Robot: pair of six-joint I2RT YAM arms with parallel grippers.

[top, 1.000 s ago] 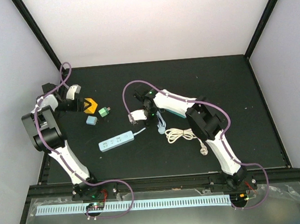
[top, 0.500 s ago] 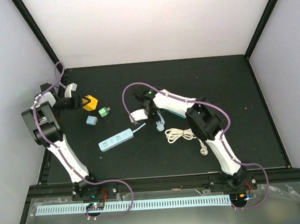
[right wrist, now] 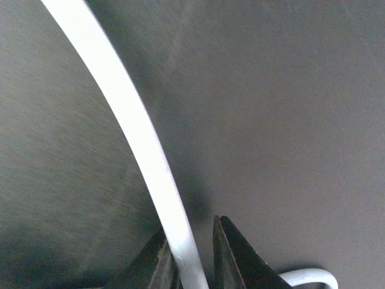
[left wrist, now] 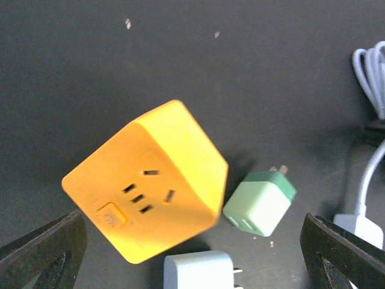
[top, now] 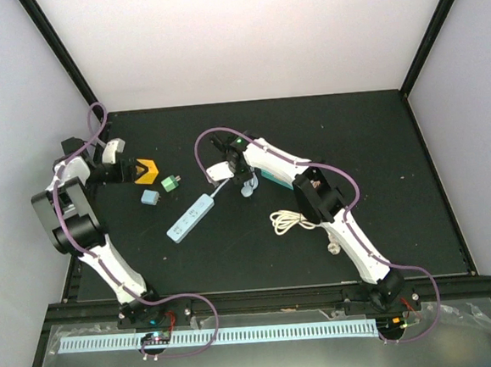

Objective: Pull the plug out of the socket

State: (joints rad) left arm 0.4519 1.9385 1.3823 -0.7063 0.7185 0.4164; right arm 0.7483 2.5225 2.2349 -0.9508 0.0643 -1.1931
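A yellow cube socket (top: 147,169) lies at the far left of the black table; in the left wrist view (left wrist: 147,183) it is tilted and shows its slots and a button. A green plug adapter (top: 171,182) and a pale blue one (top: 150,197) lie loose beside it, both unplugged (left wrist: 260,203) (left wrist: 198,270). My left gripper (top: 128,170) is open, its fingers (left wrist: 42,250) wide apart on either side of the cube. A light blue power strip (top: 190,217) lies diagonally at the centre. My right gripper (top: 242,184) is shut on its white cable (right wrist: 138,144).
A coiled white cord (top: 293,222) ending in a plug (top: 331,245) lies right of centre. A teal object (top: 271,179) shows partly under my right arm. The table's black frame and white walls enclose the far and side edges.
My right gripper moved up and left with the cable, and the power strip swung from nearly level to diagonal. My left gripper shifted slightly and the yellow cube turned.
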